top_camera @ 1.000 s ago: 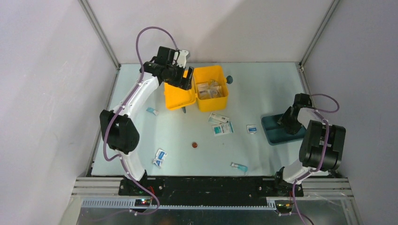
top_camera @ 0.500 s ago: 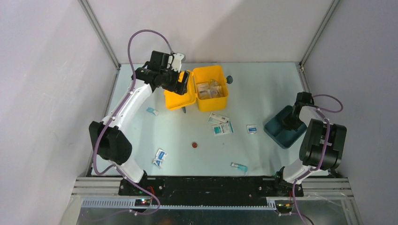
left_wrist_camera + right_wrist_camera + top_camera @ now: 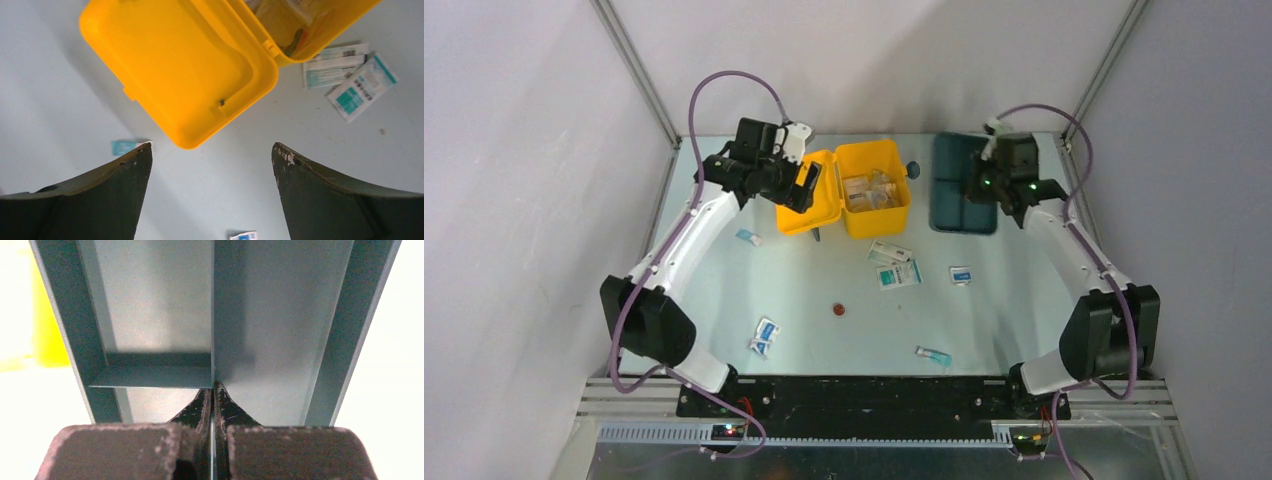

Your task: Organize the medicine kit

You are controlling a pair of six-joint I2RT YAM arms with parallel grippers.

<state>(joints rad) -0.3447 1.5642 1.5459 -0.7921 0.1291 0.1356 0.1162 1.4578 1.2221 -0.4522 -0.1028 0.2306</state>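
Moved: tray (image 3: pixel 951 200) from 3 o'clock to 1 o'clock, beside medicine kit (image 3: pixel 879 222)
Right gripper (image 3: pixel 214 390): clenched on tray's divider (image 3: pixel 213 315)
Left gripper (image 3: pixel 211 150): released, above open lid (image 3: pixel 175 75)

Yellow medicine kit (image 3: pixel 852 190) open, far table centre.

Both arms (image 3: pixel 689 235) have white links, black joints, purple cables (image 3: pixel 691 115) and dark jaws.
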